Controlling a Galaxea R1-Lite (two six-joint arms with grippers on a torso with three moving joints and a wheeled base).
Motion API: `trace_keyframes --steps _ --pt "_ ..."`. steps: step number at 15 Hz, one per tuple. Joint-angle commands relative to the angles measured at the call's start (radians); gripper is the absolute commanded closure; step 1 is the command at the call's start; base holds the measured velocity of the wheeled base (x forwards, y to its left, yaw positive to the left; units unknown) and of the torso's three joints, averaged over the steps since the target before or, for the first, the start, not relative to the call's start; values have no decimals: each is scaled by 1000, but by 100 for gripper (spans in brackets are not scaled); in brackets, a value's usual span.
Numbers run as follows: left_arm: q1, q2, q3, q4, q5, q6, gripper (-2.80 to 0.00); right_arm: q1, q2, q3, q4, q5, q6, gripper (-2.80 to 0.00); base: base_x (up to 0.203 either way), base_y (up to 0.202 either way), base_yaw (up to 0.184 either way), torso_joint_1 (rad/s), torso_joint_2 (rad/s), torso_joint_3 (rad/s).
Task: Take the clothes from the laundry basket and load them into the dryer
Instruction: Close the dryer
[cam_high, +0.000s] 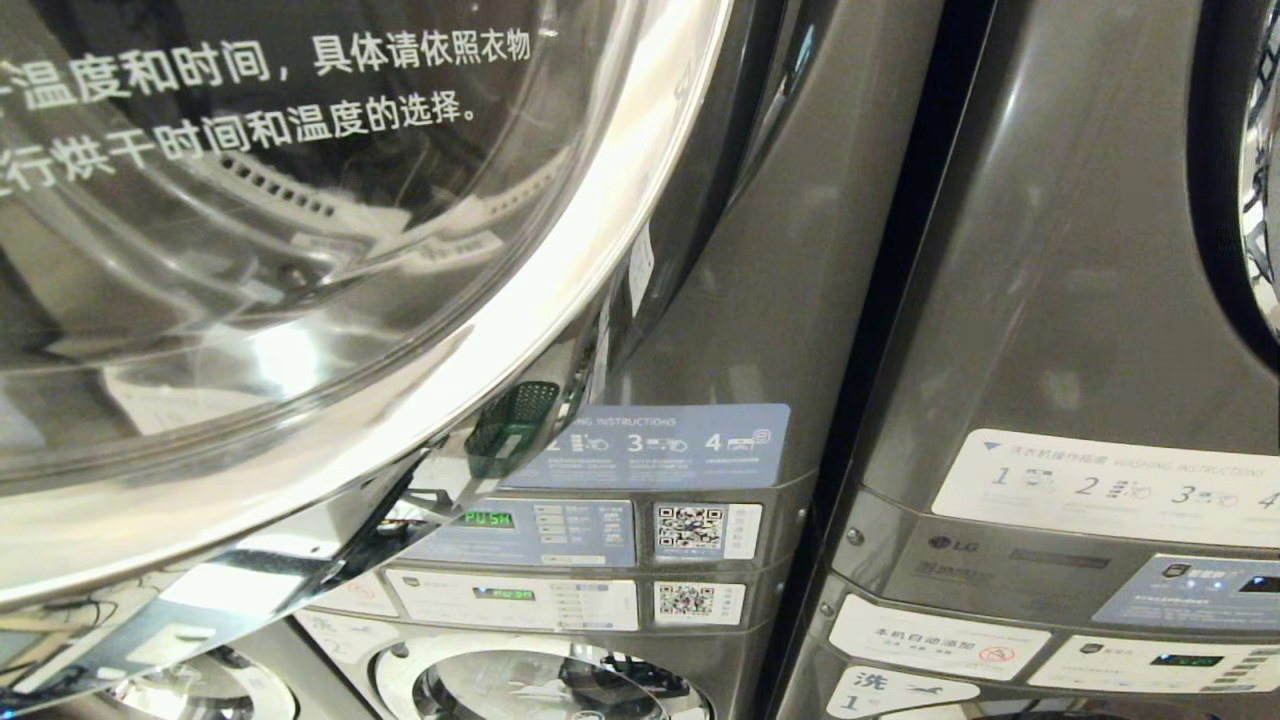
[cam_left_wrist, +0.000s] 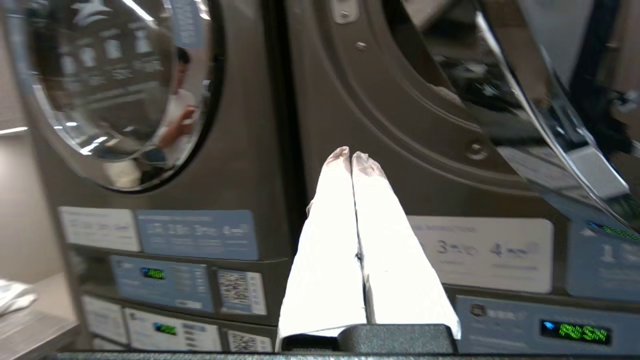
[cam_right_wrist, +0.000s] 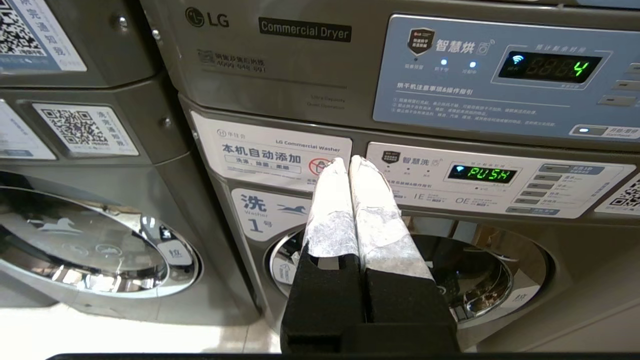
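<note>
The dryer's round glass door (cam_high: 300, 250) stands swung open, filling the left of the head view; neither arm shows there. In the left wrist view my left gripper (cam_left_wrist: 351, 156) is shut, its white-wrapped fingers pressed together with nothing between them. It is raised in front of the grey dryer front (cam_left_wrist: 400, 150), with the open door (cam_left_wrist: 550, 125) beside it. My right gripper (cam_right_wrist: 347, 162) is also shut and empty, held low before a washer's control panel (cam_right_wrist: 495, 175). A small green lattice shape (cam_high: 512, 428) shows at the door's chrome rim. Clothes are out of view.
A second grey stack of machines (cam_high: 1080, 300) stands at the right. Washer doors (cam_high: 540, 690) sit below the dryers. In the left wrist view a neighbouring closed dryer door (cam_left_wrist: 115, 90) mirrors a person. A counter edge (cam_left_wrist: 30, 320) with something white lies beside it.
</note>
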Motion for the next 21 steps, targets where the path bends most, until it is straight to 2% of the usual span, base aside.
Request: trace_keyframes --steps 1,7,8,9,10,12,14,17,21 --pt "0 0 -74 38 22 8 0 0 13 0 0 0 1 0 0 0 0 0 0 0" --pt "0 0 -545 480 24 42 0 0 20 0 1 2 -2 0 0 0 0 0 0 0" --pt "0 0 -614 541 2 46 0 0 20 0 1 2 -2 0 0 0 0 0 0 0" --pt "0 0 -673 589 -50 48 0 0 19 0 1 2 -2 0 0 0 0 0 0 0" --pt "0 1 -719 627 -152 48 0 0 17 0 1 2 -2 0 0 0 0 0 0 0" --pt "0 32 -792 654 -326 10 0 0 16 0 1 2 -2 0 0 0 0 0 0 0" --pt "0 99 -854 649 -435 -64 0 0 -17 0 0 2 -2 0 0 0 0 0 0 0" --pt "-4 236 -956 643 -503 -126 0 0 -46 27 -69 -1 -20 0 0 0 0 0 0 0" --pt "-9 387 -1057 641 -503 -159 0 0 -46 26 -63 2 -18 0 0 0 0 0 0 0"
